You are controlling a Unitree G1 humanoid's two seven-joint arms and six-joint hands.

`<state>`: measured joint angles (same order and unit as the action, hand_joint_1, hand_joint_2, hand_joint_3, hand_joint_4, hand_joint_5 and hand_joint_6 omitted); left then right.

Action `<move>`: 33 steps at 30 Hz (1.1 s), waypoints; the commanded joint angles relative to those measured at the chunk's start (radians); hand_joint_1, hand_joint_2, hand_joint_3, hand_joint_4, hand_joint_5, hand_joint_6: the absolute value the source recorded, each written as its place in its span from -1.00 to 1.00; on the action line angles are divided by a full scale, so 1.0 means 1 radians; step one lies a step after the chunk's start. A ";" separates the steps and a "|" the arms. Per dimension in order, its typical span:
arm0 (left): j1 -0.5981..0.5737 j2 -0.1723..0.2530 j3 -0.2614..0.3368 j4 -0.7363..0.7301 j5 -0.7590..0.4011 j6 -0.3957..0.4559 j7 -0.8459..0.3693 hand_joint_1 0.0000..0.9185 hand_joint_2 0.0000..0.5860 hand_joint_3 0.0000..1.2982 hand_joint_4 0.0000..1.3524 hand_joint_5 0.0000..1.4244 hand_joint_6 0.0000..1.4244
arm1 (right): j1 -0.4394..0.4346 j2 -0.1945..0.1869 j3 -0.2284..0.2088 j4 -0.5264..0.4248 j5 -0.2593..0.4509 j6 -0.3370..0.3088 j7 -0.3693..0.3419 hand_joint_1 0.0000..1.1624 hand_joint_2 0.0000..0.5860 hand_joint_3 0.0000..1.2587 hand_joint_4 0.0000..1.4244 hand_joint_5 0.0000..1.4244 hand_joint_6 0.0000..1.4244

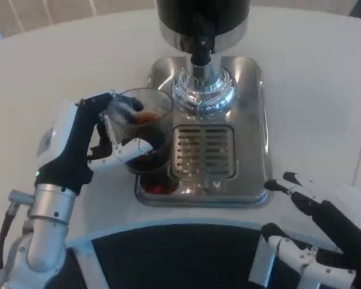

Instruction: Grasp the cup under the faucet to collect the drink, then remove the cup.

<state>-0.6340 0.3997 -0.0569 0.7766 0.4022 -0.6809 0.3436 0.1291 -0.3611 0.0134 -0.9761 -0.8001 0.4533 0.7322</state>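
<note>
Centrally, transparent cup (141, 123) with dark drink gripped by left hand (87, 141), over left edge of steel drip tray (253, 120), beside faucet (200, 60). Right hand (316, 232) spread, empty, held above white table (313, 72).

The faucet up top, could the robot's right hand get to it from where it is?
Probably yes. The right robot hand hovers open above the table's near edge, and nothing stands between it and the faucet. The left robot hand holds the cup off to the other side.
</note>
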 commanded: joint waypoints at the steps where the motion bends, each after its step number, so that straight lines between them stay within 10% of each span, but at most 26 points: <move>1: 0.026 0.034 0.029 -0.045 -0.024 -0.037 -0.002 0.12 -0.69 0.53 0.74 0.82 -0.41 | 0.002 -0.003 0.000 -0.007 0.008 -0.005 -0.010 -0.59 0.57 -0.82 -1.00 -1.00 -0.93; 33: 0.255 0.052 0.157 -0.320 -0.125 -0.068 -0.114 0.09 -0.68 0.52 0.72 0.82 -0.40 | -0.081 -0.018 -0.005 0.038 0.017 -0.002 -0.027 -0.59 0.57 -0.83 -1.00 -1.00 -0.93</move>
<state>-0.3931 0.4376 0.0752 0.4966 0.3134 -0.7148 0.2367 0.0508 -0.3726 0.0062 -0.9467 -0.7821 0.4512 0.7150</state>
